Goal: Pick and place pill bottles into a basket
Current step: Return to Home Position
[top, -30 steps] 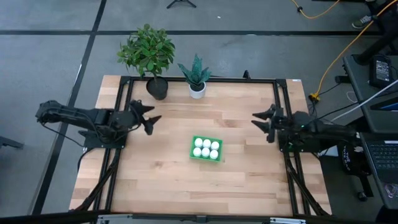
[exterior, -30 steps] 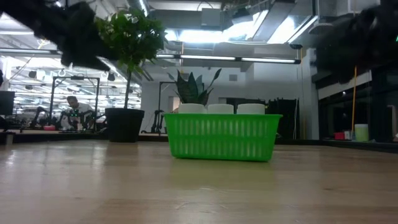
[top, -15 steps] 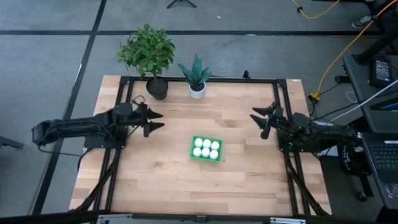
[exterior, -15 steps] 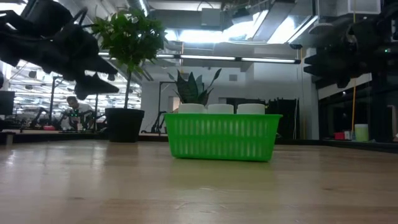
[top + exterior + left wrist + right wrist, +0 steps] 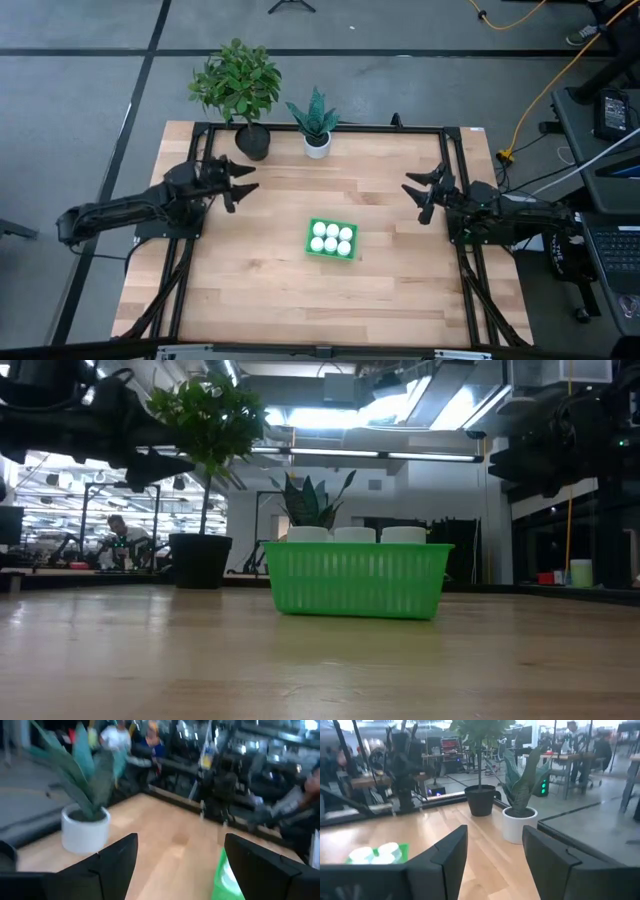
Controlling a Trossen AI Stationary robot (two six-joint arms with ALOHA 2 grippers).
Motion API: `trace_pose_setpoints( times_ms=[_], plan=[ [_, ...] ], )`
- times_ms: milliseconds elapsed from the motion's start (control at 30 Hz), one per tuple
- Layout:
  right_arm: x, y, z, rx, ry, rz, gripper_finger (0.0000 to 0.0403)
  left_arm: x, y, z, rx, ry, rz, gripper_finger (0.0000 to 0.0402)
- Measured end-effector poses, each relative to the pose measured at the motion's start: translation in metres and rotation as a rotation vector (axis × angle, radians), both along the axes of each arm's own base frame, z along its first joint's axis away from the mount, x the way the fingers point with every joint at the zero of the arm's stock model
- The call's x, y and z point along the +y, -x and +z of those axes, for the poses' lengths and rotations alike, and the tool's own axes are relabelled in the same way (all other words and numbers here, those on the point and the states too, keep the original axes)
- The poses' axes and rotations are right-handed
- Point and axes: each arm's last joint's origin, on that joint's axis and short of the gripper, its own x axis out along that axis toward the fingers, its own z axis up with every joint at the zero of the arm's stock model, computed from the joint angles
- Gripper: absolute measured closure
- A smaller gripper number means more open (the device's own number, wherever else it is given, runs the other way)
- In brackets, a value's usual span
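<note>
Basket: the basket (image 5: 332,240) sits on the table (image 5: 250,290), a little right of the middle of the high view. It lies between the two grippers and well apart from both.
Bottles: the bottles (image 5: 333,230) all stand inside the basket, caps up, in two rows of three.
Left arm: the left gripper (image 5: 248,180) is left of centre in the high view, just below the black pot (image 5: 252,142). It points toward the right of the frame, its fingers are spread wide, and nothing is between them.
Right arm: the right gripper (image 5: 415,195) is at the right of the frame, near the table's edge, and points left. Its fingers are about half open and hold nothing.
Counts: one basket, six bottles, two arms and two potted plants, one in the black pot and one in the white pot (image 5: 317,146).
High view only: the full number of bottles can be counted here.
Low view only: just three caps rise over the basket's rim. Both arms hang dark in the upper corners, clear of the table, and a person (image 5: 118,538) sits far behind at the left.
Left wrist view: the white pot is at the left and only a green edge of the basket shows at the lower right.
Right wrist view: both pots stand at the middle, and the basket with some caps shows at the lower left.
</note>
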Motion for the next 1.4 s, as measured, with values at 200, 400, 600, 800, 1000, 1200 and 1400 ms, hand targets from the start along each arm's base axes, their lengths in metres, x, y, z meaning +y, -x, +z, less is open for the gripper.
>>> trace_pose_setpoints(
  times_ms=[200,400,600,800,1000,1200,1400],
  plan=[
    [0.0,0.0,0.0,0.063,0.141,-0.006,0.0211,-0.006,0.013,-0.007,-0.034,0.0,0.048,0.0112],
    [0.0,0.0,0.0,0.065,0.144,-0.006,0.0211,-0.013,0.012,-0.022,0.001,0.002,0.007,0.0111],
    [0.0,-0.001,-0.001,0.078,0.137,-0.005,0.0211,-0.012,0.009,-0.025,0.061,-0.055,0.056,0.0111],
    [0.0,-0.001,-0.002,0.071,0.114,-0.004,0.0211,-0.011,0.006,-0.03,0.116,-0.05,0.036,0.0111],
    [0.0,-0.001,-0.002,0.071,0.116,-0.004,0.0211,-0.011,0.006,-0.031,0.127,-0.056,0.037,0.0111],
    [0.0,-0.001,-0.001,0.071,0.116,-0.004,0.0211,-0.011,0.006,-0.031,0.127,-0.056,0.037,0.0111],
    [0.0,-0.001,-0.001,0.07,0.116,-0.004,0.0211,-0.011,0.006,-0.031,0.127,-0.056,0.037,0.0111]
  ],
)
